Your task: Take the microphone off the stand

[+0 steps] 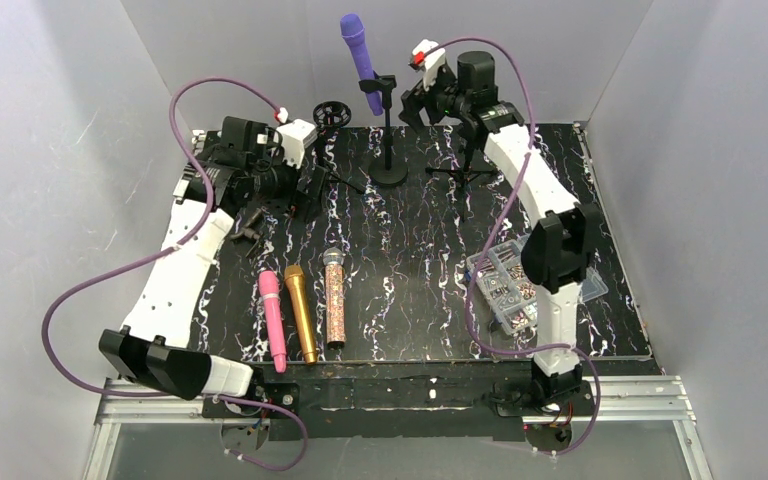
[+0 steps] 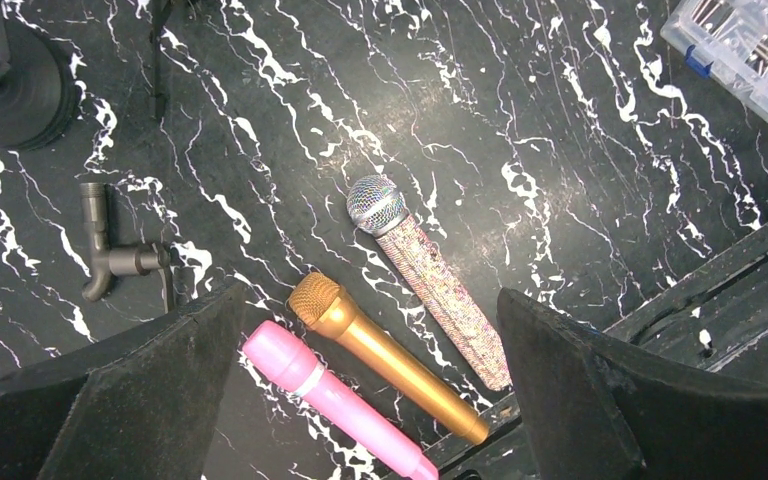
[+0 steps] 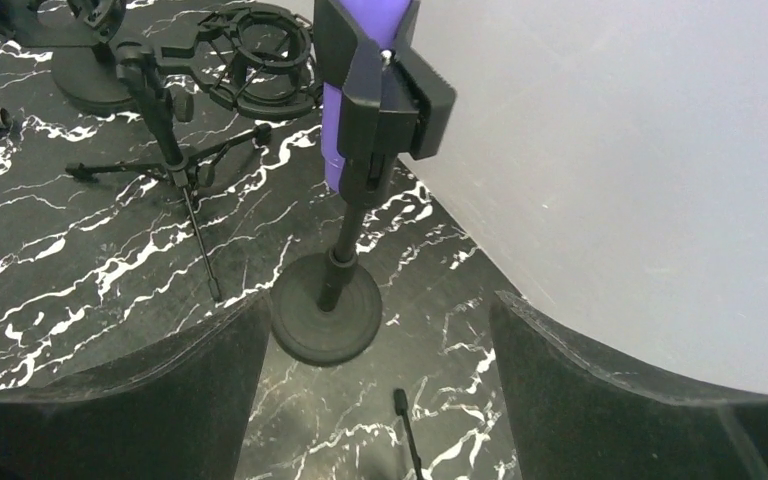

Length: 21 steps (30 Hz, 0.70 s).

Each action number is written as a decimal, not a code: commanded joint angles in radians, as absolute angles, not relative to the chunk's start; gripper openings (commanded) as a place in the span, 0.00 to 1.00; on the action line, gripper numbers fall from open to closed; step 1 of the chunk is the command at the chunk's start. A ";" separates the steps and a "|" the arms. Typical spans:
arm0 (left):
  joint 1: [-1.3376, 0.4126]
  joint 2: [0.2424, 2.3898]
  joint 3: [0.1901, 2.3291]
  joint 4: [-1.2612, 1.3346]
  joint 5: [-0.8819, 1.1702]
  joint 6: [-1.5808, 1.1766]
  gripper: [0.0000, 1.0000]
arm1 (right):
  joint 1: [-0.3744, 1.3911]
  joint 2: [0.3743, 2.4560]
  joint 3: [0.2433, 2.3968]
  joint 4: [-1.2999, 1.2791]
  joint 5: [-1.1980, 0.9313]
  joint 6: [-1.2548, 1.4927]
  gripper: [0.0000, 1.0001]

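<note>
Right arm stretched to the far edge, right gripper [image 1: 418, 100] spread wide, empty. Left arm bent by the far-left corner, left gripper [image 1: 310, 188] equally agape, empty. Black round-based metal stand [image 1: 391, 176] mid far edge, tilted purple plastic microphone [image 1: 358, 55] clipped in; black clamp [image 3: 400, 85] clearest from right wrist.

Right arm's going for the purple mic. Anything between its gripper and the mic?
Nothing visible. The open right gripper sits beside the purple microphone, which is held in the stand's clip, with only open air between them.
</note>
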<state>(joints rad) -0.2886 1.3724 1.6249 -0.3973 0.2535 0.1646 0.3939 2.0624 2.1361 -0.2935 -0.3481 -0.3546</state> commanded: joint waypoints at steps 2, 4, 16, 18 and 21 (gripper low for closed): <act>-0.285 1.426 1.625 -0.459 0.278 0.195 0.98 | 0.394 2.176 2.266 -0.180 -0.446 -0.303 0.87; -0.284 1.444 1.631 -0.458 0.275 0.199 0.98 | 0.393 2.213 2.290 -0.154 -0.462 -0.286 0.87; -0.284 1.498 1.653 -0.462 0.247 0.218 0.98 | 0.390 2.347 2.364 -0.009 -0.502 -0.216 0.77; -0.284 1.507 1.661 -0.463 0.248 0.219 0.98 | 0.389 2.361 2.372 0.025 -0.503 -0.206 0.74; -0.284 1.515 1.667 -0.465 0.248 0.219 0.98 | 0.390 2.383 2.384 0.057 -0.500 -0.192 0.71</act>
